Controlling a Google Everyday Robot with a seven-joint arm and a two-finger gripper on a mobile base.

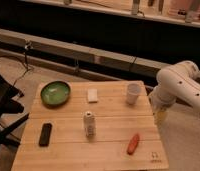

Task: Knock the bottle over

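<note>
Wooden slat table, grey floor, long ledge behind, dim warm light

No legible text or labels

Upright bottle on table — end effector beside its right edge

Dim warm light on hand beside table
</note>
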